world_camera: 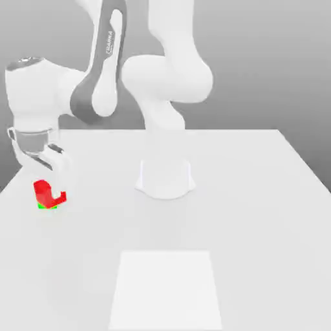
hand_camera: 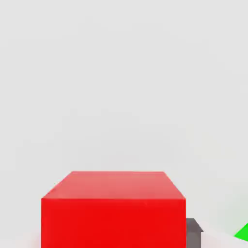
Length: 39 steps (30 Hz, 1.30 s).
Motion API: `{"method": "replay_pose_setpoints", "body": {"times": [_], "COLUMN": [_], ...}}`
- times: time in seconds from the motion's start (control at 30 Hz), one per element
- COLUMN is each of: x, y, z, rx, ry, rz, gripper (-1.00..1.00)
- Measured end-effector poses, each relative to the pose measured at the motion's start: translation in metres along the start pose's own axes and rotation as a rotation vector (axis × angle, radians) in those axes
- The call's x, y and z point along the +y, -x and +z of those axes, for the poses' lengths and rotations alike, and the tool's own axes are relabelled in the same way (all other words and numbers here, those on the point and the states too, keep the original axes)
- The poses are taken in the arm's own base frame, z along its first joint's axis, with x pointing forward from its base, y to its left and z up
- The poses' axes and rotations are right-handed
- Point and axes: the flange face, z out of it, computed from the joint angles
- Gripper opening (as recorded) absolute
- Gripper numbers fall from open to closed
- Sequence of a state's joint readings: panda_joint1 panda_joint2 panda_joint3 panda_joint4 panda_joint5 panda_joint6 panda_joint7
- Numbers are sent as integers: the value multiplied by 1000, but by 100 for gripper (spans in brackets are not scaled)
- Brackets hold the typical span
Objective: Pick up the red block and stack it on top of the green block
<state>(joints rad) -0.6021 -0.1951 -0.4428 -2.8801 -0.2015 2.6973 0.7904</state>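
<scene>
Reading "FRANKA" on arm [world_camera: 108, 48]

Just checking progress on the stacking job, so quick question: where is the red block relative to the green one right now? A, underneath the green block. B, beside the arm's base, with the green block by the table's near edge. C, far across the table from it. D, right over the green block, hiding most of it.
D: in the exterior view the red block sits under the gripper, with a green block sliver peeking out below it.
</scene>
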Motion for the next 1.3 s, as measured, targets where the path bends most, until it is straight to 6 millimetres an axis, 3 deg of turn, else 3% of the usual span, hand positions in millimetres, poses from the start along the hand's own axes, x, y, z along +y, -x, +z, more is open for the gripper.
{"method": "replay_pose_setpoints", "body": {"times": [0.2,0.27,1.3], "x": [80,94,94], "y": [-39,-44,-45], "z": [-6,-6,47], "rx": [-3,-4,-20], "ry": [-1,-5,-24], "rz": [217,255,267], "gripper": [-100,-100,-100]}}
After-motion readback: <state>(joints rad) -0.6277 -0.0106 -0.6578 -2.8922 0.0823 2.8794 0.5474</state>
